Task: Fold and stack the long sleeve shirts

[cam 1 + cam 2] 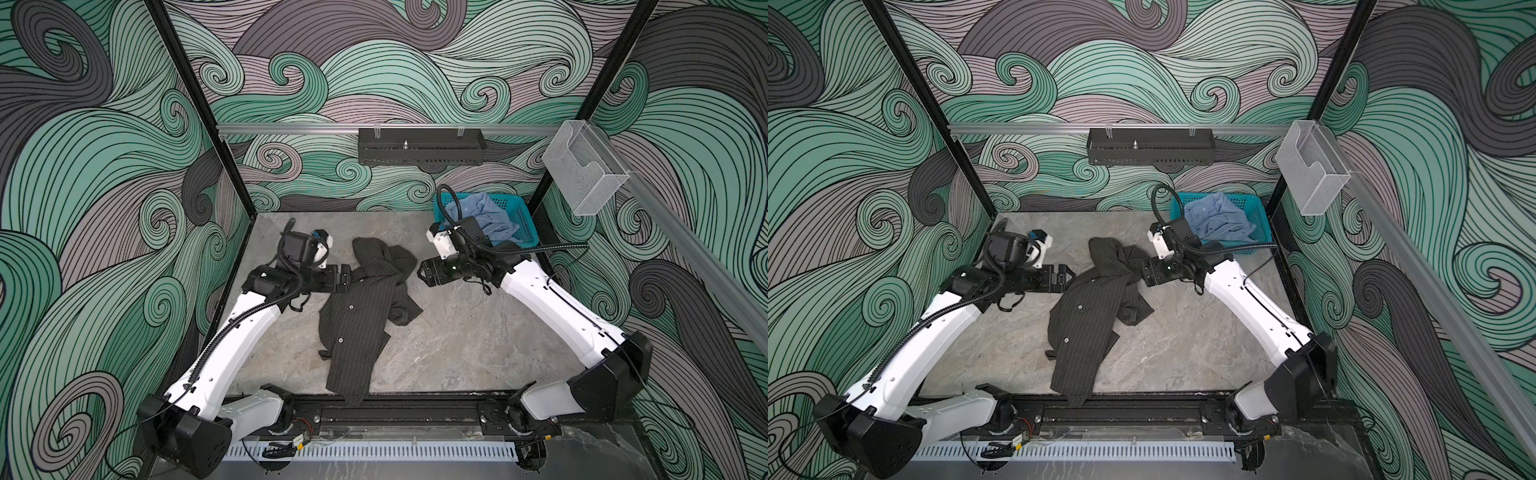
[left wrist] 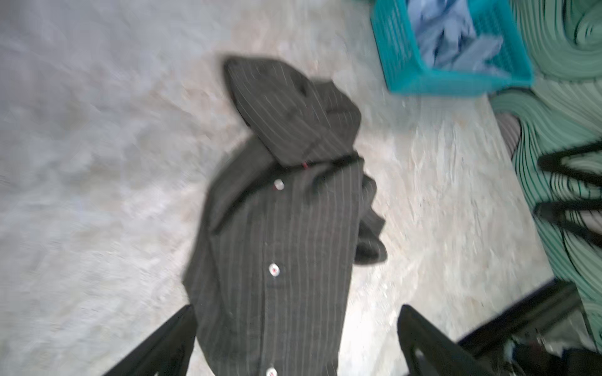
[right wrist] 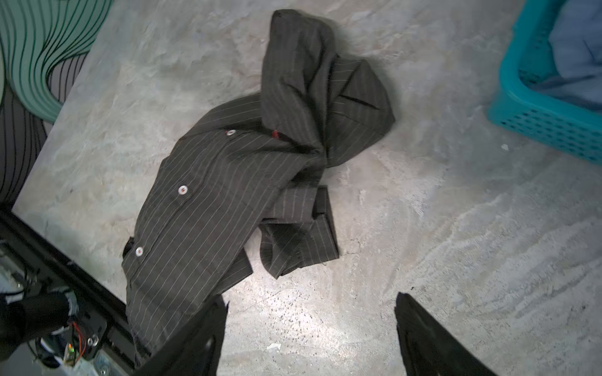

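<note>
Gaping empty, right tool [image 3: 311, 299] shows best wrist-side.

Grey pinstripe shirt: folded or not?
Not folded. The grey pinstripe shirt lies rumpled on the table, button front up, with cloth bunched at one side and its lower end draped over the front edge.

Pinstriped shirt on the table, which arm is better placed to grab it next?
Probably left: the left gripper, open, straddles the pinstriped shirt; the right gripper, open, faces the shirt's right edge.
</note>
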Robot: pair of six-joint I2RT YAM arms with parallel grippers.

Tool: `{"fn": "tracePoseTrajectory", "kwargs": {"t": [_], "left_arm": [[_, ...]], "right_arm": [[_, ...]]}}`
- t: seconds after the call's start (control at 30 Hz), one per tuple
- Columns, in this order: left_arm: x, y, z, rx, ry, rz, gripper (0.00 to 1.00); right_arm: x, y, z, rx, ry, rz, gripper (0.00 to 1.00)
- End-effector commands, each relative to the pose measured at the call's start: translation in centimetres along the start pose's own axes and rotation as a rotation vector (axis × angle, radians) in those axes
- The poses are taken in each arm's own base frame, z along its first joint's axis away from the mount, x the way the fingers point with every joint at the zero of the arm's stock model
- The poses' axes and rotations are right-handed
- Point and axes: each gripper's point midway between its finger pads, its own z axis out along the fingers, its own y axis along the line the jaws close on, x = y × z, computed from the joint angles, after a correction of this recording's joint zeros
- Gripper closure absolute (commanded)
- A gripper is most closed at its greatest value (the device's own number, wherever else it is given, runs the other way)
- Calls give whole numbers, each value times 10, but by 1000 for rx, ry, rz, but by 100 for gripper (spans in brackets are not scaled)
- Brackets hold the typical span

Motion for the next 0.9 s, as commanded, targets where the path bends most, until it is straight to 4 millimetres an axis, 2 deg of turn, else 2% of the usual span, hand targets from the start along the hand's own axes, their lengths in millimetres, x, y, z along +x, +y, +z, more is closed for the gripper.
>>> {"fn": "tracePoseTrajectory", "kwargs": {"t": [0.0, 0.13, 0.3, 0.33, 0.4, 0.43, 0.73, 0.8, 0.87], "left_arm": [[39, -24, 24, 38, 127, -43, 2], [68, -37, 49, -38, 206, 19, 1], [76, -48, 78, -132, 215, 103, 1], [78, -46, 88, -164, 228, 116, 4], [78, -45, 101, -217, 242, 131, 16], [78, -44, 109, -239, 252, 137, 18], [62, -41, 157, -368, 276, 204, 9], [59, -34, 163, -423, 278, 218, 11], [59, -28, 170, -469, 292, 241, 22]], "right_arm": [[14, -24, 23, 40, 10, 171, 18], [25, -33, 32, 25, 0, 244, 19], [33, -34, 41, 15, 10, 268, 19], [33, -33, 41, 10, 10, 270, 19], [33, -33, 42, 3, 7, 273, 19], [34, -34, 43, 4, 7, 274, 19], [39, -40, 43, 10, 14, 276, 19], [39, -40, 44, 9, 13, 277, 19], [39, -41, 44, 6, 11, 279, 19]]}}
